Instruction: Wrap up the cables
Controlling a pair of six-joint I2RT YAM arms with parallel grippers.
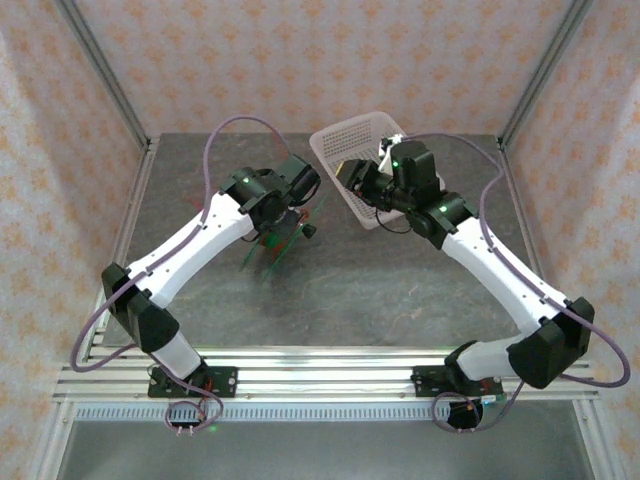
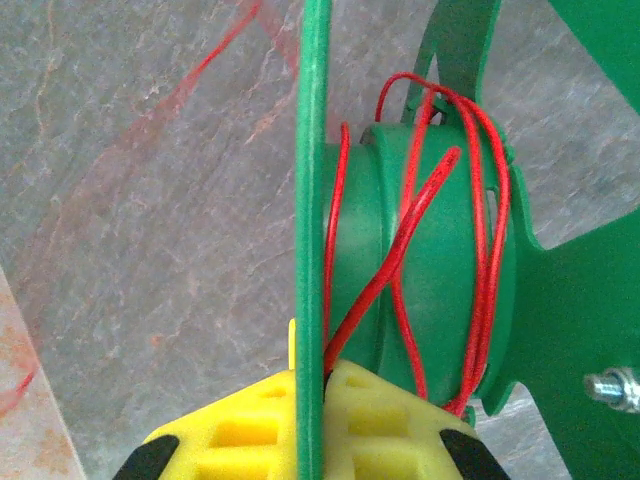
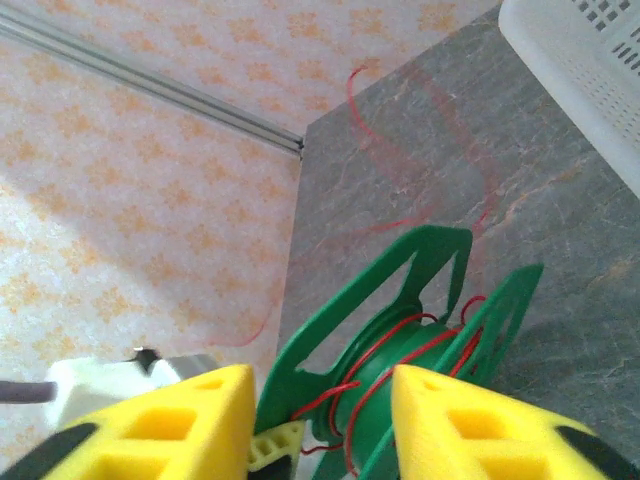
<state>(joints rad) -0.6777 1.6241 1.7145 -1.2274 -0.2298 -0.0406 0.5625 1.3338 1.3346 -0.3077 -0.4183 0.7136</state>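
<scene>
The thin red cables (image 2: 395,262) are wound in loose turns round the hub of a green reel (image 2: 440,250). My left gripper (image 2: 318,378) is shut on the reel's thin green flange, and one red strand runs down beside the right pad. In the top view the reel (image 1: 285,238) hangs just under the left gripper (image 1: 292,212) at mid-table. My right gripper (image 3: 320,405) is open. Its yellow fingers (image 3: 190,425) frame the reel (image 3: 400,300) and its cables (image 3: 400,345) from a short way off. From above, the right gripper (image 1: 352,175) sits right of the reel, by the basket. A blurred loose red strand (image 3: 470,150) trails over the table.
A white mesh basket (image 1: 345,140) stands at the back, behind the right gripper; its corner (image 3: 590,60) appears in the right wrist view. Patterned walls and metal posts close in the grey table (image 1: 330,290). Grey-purple arm cords loop over both arms.
</scene>
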